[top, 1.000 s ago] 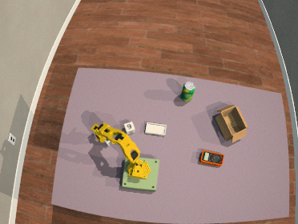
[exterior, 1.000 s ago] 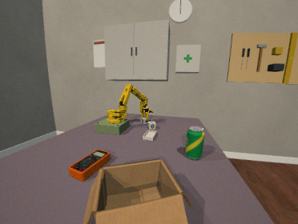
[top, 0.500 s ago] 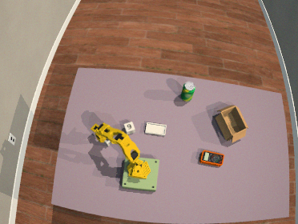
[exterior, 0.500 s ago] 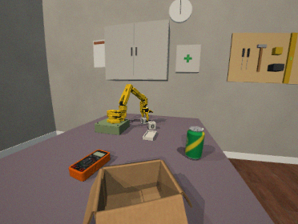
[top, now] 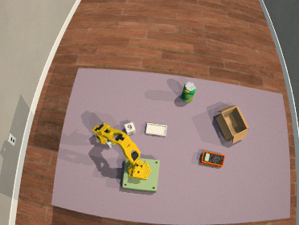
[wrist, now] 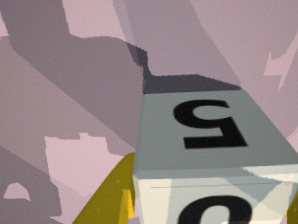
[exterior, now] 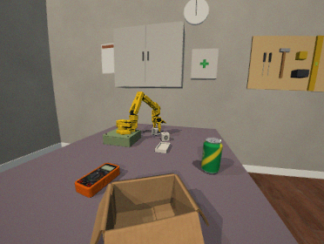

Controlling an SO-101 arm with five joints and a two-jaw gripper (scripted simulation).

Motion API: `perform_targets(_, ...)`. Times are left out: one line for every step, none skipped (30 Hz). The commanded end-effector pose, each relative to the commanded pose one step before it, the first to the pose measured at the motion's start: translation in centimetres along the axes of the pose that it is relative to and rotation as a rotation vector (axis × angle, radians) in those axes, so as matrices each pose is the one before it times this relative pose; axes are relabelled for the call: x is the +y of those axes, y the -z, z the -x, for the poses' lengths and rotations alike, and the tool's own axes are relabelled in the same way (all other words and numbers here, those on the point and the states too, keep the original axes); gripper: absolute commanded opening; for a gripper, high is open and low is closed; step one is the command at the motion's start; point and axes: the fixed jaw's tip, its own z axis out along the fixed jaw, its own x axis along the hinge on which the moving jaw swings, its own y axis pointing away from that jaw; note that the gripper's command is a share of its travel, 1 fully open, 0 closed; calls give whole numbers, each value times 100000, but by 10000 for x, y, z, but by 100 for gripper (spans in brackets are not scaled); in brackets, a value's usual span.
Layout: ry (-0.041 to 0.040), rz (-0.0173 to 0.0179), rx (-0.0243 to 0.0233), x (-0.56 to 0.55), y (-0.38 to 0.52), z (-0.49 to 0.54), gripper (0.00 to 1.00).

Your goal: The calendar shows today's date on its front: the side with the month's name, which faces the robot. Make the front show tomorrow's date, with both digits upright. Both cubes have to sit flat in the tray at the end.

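From where I'm standing, the gripper [top: 105,141] [exterior: 159,131] is closing firmly on one white cube [top: 109,144] [exterior: 155,131] [wrist: 217,131], low over the table [top: 181,177] [exterior: 144,157] [wrist: 95,100], its 5 showing in the wrist view. The second cube [top: 129,128] [exterior: 165,137] is sitting apart on the table, between the gripper and the tray [top: 156,134] [exterior: 162,149], with a 9 on top. The step now seems to be turning the gripped cube; doing it well means keeping the grip square, lifting before rotating, and lowering until the bottom is lying flat before letting go. The white tray is waiting with neither cube in it, and the open cardboard box [top: 226,128] [exterior: 148,231] is holding nothing I can see.

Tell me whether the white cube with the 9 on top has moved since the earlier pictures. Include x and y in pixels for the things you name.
No. The white cube [top: 129,128] [exterior: 165,137] still stands just beside the white rectangular tray [top: 156,129] [exterior: 163,147], on its robot-arm side, with no visible shift.
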Motion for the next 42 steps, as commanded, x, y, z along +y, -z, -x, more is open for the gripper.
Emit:
perform_targets(105, 319, -2730, 877, 16978, 4443, 0)
perform_targets(0, 0, 0, 0, 0, 0, 0)
perform_targets(0, 0, 0, 0, 0, 0, 0)
perform_targets(0, 1, 1, 230, 3155, -4, 0)
perform_targets(0, 0, 0, 224, 3111, -58, 0)
perform_targets(0, 0, 3, 212, 3005, -110, 0)
perform_targets(0, 0, 0, 194, 2844, -145, 0)
perform_targets(0, 3, 0, 181, 2641, -176, 0)
perform_targets(0, 0, 3, 156, 2389, -191, 0)
perform_targets(0, 0, 0, 138, 2113, -194, 0)
perform_targets(0, 0, 0, 113, 1795, -186, 0)
perform_targets(0, 0, 0, 94, 1476, -167, 0)
perform_targets(0, 0, 0, 69, 1151, -136, 0)
perform_targets(0, 0, 0, 50, 832, -104, 0)
perform_targets(0, 0, 0, 38, 549, -72, 0)
perform_targets(0, 0, 3, 19, 301, -38, 0)
perform_targets(0, 0, 0, 6, 115, -14, 0)
perform_targets(0, 0, 0, 0, 18, -5, 0)
perform_targets(0, 0, 0, 0, 0, 0, 0)
perform_targets(0, 0, 0, 0, 0, 0, 0)
perform_targets(-2, 2, -16, -1, -5, 4, 0)
perform_targets(3, 10, -91, 0, -43, 35, 0)
perform_targets(3, 19, -236, 0, -105, 86, 0)
perform_targets(9, 38, -427, 0, -192, 149, 0)
perform_targets(9, 54, -650, -1, -291, 222, 0)
perform_targets(16, 76, -895, -1, -399, 299, 0)
perform_targets(22, 99, -1150, -8, -507, 362, 0)
perform_targets(25, 118, -1404, -15, -599, 404, 0)
perform_targets(28, 137, -1646, -16, -686, 437, 0)
perform_targets(35, 153, -1869, -24, -749, 438, 0)
perform_targets(38, 168, -2067, -32, -798, 419, 0)
perform_targets(41, 181, -2233, -45, -814, 366, 0)
perform_targets(41, 187, -2359, -53, -808, 301, 0)
perform_targets(45, 191, -2444, -60, -773, 222, 0)
perform_targets(45, 191, -2491, -72, -724, 123, 0)
perform_targets(0, 0, 0, 0, 0, 0, 0)
perform_targets(0, 0, 0, 0, 0, 0, 0)
perform_targets(47, 189, -2490, -82, -643, 34, 0)
perform_targets(45, 184, -2447, -82, -561, -52, 0)
perform_targets(42, 175, -2363, -88, -466, -139, 0)
perform_targets(42, 162, -2231, -88, -366, -191, 0)
perform_targets(39, 147, -2070, -87, -276, -240, 0)
